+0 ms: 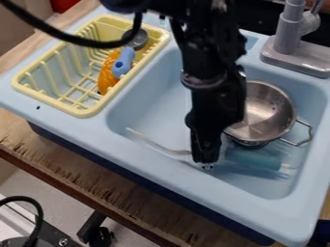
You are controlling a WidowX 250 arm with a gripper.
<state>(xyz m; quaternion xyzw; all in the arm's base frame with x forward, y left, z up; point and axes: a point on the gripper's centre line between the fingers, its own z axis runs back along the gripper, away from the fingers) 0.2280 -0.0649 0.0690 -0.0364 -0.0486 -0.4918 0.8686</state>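
- Gripper (207,165): hangs from the upper edge of the view, nose down over the front part of the blue basin (151,116); wide or narrow, cannot tell; its own body blocks the view of whatever sits between or under its tips, so a hold is unconfirmed.
- Nearest things: pale curved rod (155,143) just left of the gripper's tip in the view, teal cylinder (254,158) just right of it; both lie low in the basin, by its front wall; the teal cylinder has a pale stub at its far right end; 1 item or 2, cannot tell, as the gripper covers the gap.
- Metal pot (261,111): in the right part of the basin, behind the teal cylinder; mouth up, wire handle (303,140) out toward the right wall; probably stands on its base, which would keep it steady (contact underneath is hidden, so that is a guess).
- Yellow rack (86,109): on the left part of the sink top; its slots and side bars likely keep loose pieces together; it bears an orange thing (108,77) with a blue thing (122,63) beside it, plus a dark round piece (136,38) near the rack's back corner; leaning or flat, hard to tell.
- Grey faucet (290,36): behind the basin, on the back ledge; black cable (87,42) loops over the rack, presumably slack left for arm travel.
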